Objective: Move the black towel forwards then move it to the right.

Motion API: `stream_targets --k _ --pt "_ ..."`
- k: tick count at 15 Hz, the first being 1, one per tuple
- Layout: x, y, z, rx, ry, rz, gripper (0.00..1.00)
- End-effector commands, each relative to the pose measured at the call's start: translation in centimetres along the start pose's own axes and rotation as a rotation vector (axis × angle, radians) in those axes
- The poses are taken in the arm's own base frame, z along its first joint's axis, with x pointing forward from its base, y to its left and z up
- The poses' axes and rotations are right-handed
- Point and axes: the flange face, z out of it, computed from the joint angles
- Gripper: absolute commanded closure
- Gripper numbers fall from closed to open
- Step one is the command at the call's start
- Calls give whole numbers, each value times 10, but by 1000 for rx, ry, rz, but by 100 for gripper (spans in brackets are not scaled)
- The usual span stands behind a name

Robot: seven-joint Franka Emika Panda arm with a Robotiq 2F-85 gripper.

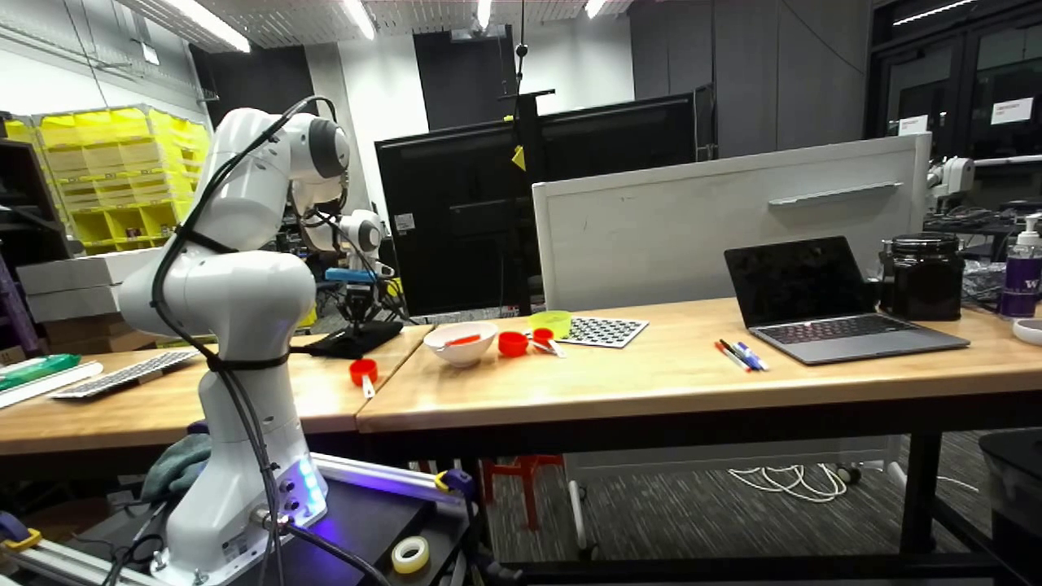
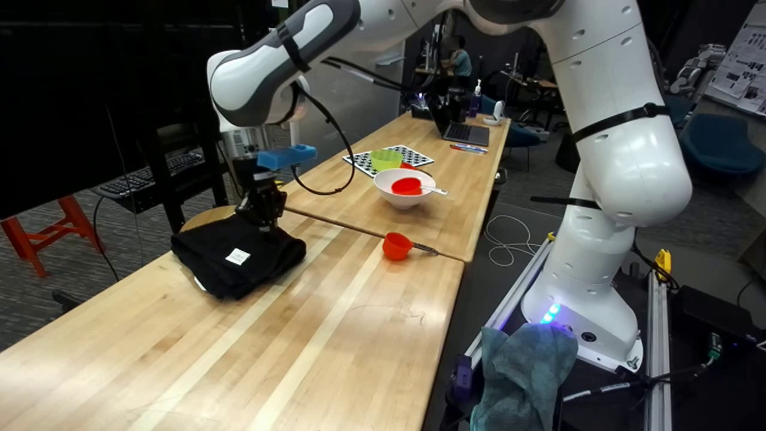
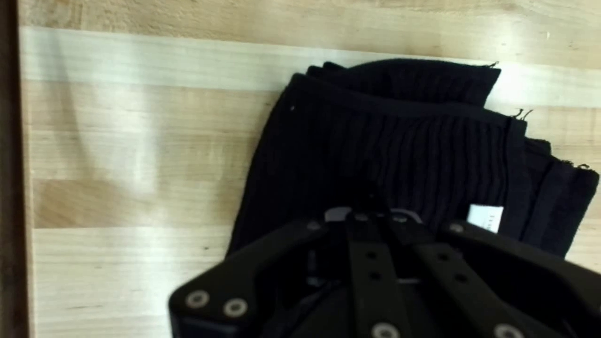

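Table (image 2: 359, 335), one: pale planked wood, spread beneath the black towel (image 2: 263, 263).

Robot arm (image 1: 220, 293), one: white, strapped in black, reaching over the black towel.

Black towel, one: lying on the table, folded in several staggered layers; deep matt black, ribbed face and flat hems in the wrist view, smooth fold along one side, stray threads at the opposite corners.

Gripper (image 3: 368, 204), one: black, clenched, tips down at the towel; any cloth pinched between them impossible to make out, dark on dark.

Bowl (image 2: 402, 202), one: white, across the table seam (image 2: 347, 225) from the towel.

Pump bottle (image 1: 1021, 277), one: purple, well apart from the towel, lettered with a white W.

Measuring cup (image 2: 397, 246), one: red, near the towel yet clear of it, in both exterior views.

Tag (image 2: 237, 256), one: white, uppermost on the towel, in an exterior view and the wrist view; printed marks too small to read.
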Motion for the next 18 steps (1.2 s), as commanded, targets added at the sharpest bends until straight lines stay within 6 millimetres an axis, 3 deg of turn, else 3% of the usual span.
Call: stream_targets --k 1,11,18 --pt "3 -9 -10 -30 -9 -3 100" --pt "-8 -60 -79 -179 26 11 100" --pt "-23 -80 -142 -247 69 56 100"
